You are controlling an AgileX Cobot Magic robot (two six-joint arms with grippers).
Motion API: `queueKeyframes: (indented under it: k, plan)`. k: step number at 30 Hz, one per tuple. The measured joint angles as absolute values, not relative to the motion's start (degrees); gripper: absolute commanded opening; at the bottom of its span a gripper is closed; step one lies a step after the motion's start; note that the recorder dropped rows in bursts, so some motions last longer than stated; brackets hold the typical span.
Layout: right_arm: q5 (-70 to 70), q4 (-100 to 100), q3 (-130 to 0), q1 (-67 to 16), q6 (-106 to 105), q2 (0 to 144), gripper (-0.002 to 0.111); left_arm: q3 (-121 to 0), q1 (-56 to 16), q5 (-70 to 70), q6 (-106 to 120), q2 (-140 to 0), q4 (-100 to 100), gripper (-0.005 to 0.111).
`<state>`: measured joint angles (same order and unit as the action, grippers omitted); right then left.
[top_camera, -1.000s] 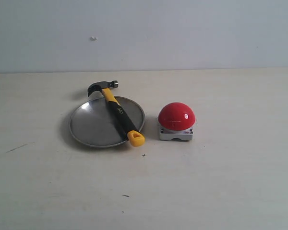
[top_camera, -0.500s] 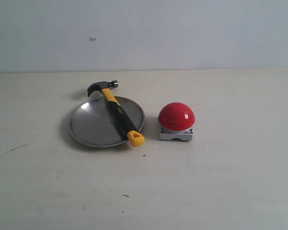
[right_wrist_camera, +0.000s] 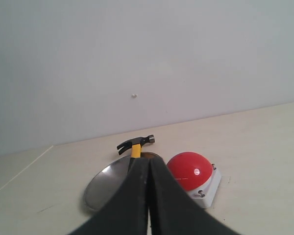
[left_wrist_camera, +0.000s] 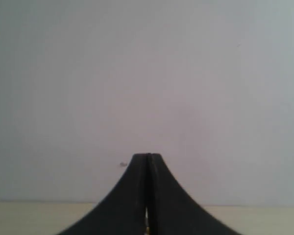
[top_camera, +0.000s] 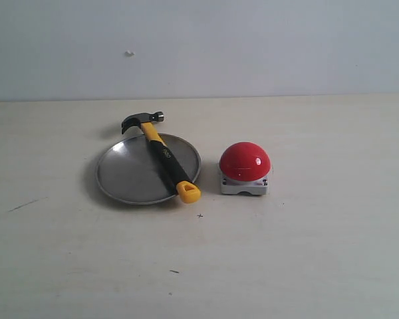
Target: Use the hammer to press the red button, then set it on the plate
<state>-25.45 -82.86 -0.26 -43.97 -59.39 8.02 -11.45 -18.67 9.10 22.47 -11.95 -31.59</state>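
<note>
The hammer (top_camera: 161,156) lies across the steel plate (top_camera: 123,174), its dark head past the far rim and its yellow looped end over the near rim. To its right stands the red button (top_camera: 244,161) on its light-grey base. Neither gripper shows in the exterior view. My right gripper (right_wrist_camera: 148,161) is shut and empty, well back from the table's objects, with the hammer (right_wrist_camera: 136,142), plate (right_wrist_camera: 105,186) and red button (right_wrist_camera: 188,169) beyond its fingers. My left gripper (left_wrist_camera: 147,157) is shut and empty, facing the bare wall.
The pale wooden tabletop (top_camera: 306,252) stretches round the objects, ending at a plain grey wall (top_camera: 253,46). A few small dark marks (top_camera: 174,271) dot the table near the front.
</note>
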Motion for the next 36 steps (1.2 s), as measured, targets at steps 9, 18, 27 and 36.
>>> queueKeyframes:
  k: [9,18,27,36]
  plan:
    - [-25.45,-82.86,-0.26,-43.97,-59.39,8.02,0.0,-9.05,2.9,-6.64,14.44,-12.01,-19.14,0.0]
    - [-25.45,-82.86,-0.26,-43.97,-59.39,8.02,0.0,-2.24,7.77,0.37,8.22,-11.5,-14.44,0.0]
    - [-25.45,-82.86,-0.26,-43.97,-59.39,8.02,0.0,-0.13,7.77,2.57,6.23,-5.15,-6.06,0.0]
    - [-25.45,-82.86,-0.26,-43.97,-59.39,8.02,0.0,-0.13,7.77,2.57,3.06,-0.33,-4.05,0.0]
